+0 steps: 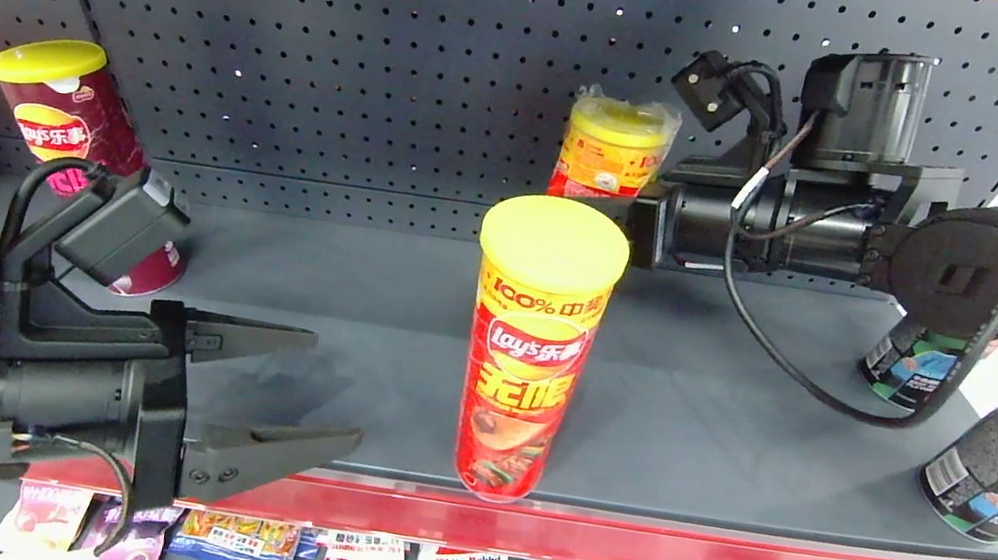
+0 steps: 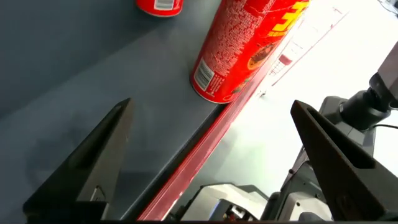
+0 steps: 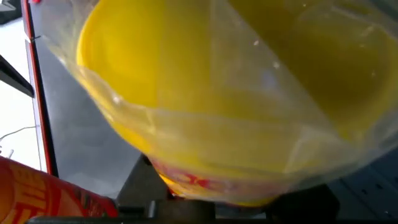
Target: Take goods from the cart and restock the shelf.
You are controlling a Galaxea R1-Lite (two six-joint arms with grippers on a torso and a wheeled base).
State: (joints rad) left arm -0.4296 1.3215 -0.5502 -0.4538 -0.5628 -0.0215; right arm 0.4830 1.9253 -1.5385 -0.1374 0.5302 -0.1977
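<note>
Placing step was judged in hand: wrapped can (image 1: 610, 152) was clamped in right claw (image 1: 634, 209), shelf (image 1: 717, 428) below it. Left claw (image 1: 337, 390) was spread wide, empty, red can (image 1: 527, 366) just beyond its tips. Lowering and release were judged due next.

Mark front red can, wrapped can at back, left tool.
front red can (image 1: 529, 356): head view, middle of label
wrapped can (image 1: 607, 156): head view, label below lid
left tool (image 1: 336, 392): head view, midway between fingertips

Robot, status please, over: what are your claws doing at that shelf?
Left tool open, empty, at shelf front. Right tool shut on wrapped yellow-lidded can, near the pegboard. Tall red can upright at shelf's front edge, between both tools.
</note>
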